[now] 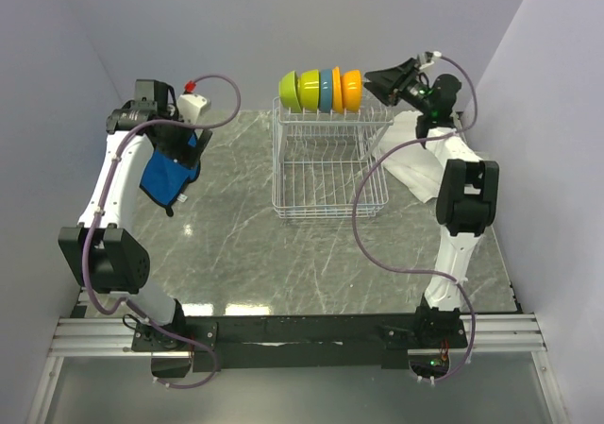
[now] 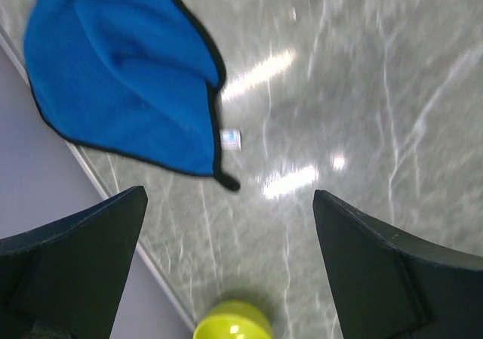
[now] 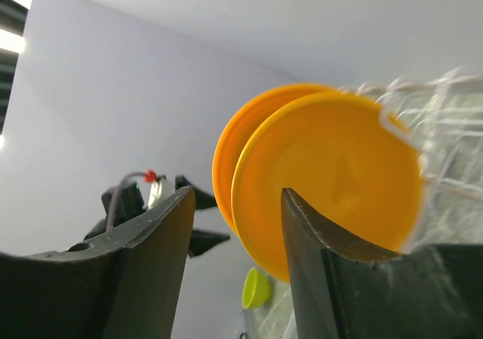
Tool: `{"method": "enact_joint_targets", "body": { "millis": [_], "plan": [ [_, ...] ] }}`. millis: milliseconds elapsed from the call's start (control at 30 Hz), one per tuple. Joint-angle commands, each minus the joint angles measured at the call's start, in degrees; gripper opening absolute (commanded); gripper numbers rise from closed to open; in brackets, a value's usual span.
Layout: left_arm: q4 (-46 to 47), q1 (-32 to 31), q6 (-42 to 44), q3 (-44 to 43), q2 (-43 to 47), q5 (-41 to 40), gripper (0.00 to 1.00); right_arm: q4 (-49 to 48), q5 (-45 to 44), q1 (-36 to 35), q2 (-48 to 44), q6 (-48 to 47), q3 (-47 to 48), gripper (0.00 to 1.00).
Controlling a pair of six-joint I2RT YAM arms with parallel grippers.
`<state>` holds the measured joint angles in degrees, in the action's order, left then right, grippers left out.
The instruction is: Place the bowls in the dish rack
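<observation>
Five bowls (image 1: 291, 92) stand in the rack (image 1: 279, 174) at upper centre. The right gripper (image 1: 375, 82) sits with jaws apart beside the orange bowl (image 1: 352, 90). The left gripper (image 2: 230, 203) is likewise apart.

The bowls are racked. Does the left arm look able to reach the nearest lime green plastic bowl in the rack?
Probably yes: the open left gripper faces the lime green bowl nearby; the blue cloth lies aside.
</observation>
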<state>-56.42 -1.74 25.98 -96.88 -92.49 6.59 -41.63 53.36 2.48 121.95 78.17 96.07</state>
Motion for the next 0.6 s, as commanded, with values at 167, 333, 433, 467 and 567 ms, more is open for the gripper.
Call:
{"method": "enact_joint_targets", "body": {
  "millis": [167, 333, 433, 467, 567],
  "plan": [
    [-8.26, 0.07, 11.99, 14.43, 14.08, -6.41, 0.99, -3.64, 1.92, 5.25, -7.87, -4.51, -1.85, 0.61],
    [-18.00, 0.07, 9.89, 21.46, 17.51, -13.88, 0.92, -1.10, 3.85, 5.60, -11.73, -10.92, -3.43, 0.63],
    [-21.87, 0.33, 10.06, 26.91, 21.20, -15.20, 0.83, -0.74, 4.56, 5.43, -14.28, -13.47, -5.89, 0.63],
    [-22.06, 0.33, 9.71, 29.18, 22.25, -15.38, 0.81, -0.65, 5.08, 5.43, -14.81, -13.92, -6.33, 0.63],
    [-22.15, 0.59, 7.43, 33.75, 25.60, -17.57, 0.78, -1.09, 5.87, 5.43, -16.39, -15.85, -7.65, 0.64]
  ]
}}
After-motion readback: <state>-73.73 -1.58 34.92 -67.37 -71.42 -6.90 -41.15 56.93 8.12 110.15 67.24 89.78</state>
